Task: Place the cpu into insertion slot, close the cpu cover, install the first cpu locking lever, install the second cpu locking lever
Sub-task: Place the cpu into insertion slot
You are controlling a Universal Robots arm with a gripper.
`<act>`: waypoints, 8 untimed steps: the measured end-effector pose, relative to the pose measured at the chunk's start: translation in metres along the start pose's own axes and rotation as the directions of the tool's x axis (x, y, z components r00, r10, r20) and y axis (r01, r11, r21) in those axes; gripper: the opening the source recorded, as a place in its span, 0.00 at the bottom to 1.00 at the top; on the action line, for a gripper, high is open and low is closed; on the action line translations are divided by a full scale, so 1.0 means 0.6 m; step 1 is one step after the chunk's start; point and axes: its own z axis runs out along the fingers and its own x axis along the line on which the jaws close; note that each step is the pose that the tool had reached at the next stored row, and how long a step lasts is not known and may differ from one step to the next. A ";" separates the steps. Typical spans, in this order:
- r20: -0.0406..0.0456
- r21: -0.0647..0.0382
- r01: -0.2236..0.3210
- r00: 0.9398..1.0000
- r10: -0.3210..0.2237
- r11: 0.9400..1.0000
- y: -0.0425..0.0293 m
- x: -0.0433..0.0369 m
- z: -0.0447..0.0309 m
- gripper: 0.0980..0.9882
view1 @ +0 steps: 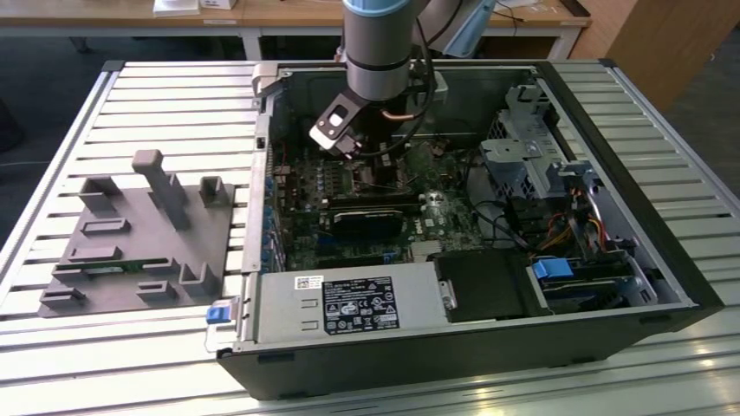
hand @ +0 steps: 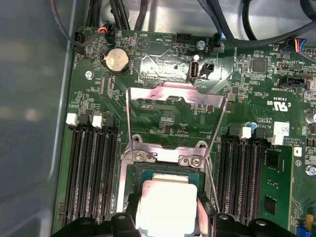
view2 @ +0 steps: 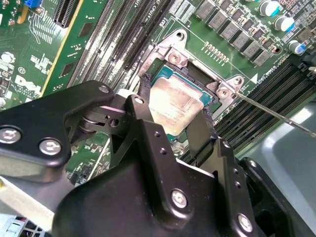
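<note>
Judging by its look, the chip (view2: 175, 101) was a light, stiff, flat square with a smooth metal top. It was probably delicate, since its green edge was thin and the socket's contacts beneath it would not forgive a tilted or forced landing. The sensible hold was on two opposite edges, kept level, and never on the top or underside.

That was how the gripper (view2: 177, 108) had it. In both wrist views the black fingers (view2: 145, 91) stood one on each side of the chip, closed against its edges. The chip lay squarely within the silvery rim of the socket (view2: 170, 49) on the green board (hand: 148, 49), between the banks of long black memory slots (hand: 94, 173). The cover (hand: 173, 93) stood swung up and open on its hinge behind the socket, with the board visible through its square cutout. A thin lever rod (view2: 276, 116) angled away from one corner of the socket, unlatched.

Several things were hard to make out. I could not tell whether the chip was fully seated or was held just above the contacts. The gripper's body hid the near part of the socket, and the chip's underside was hidden too. In the exterior view the arm (view1: 382, 43) reached down into the open computer case (view1: 463, 347) and blocked the socket area.
</note>
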 end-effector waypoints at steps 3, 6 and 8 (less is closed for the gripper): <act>0.000 0.000 0.000 1.000 0.000 1.000 0.001 0.000 0.000 0.50; 0.000 0.000 0.000 1.000 0.000 1.000 0.001 0.000 0.001 0.50; 0.000 0.000 0.000 1.000 0.000 1.000 0.001 0.001 0.001 0.50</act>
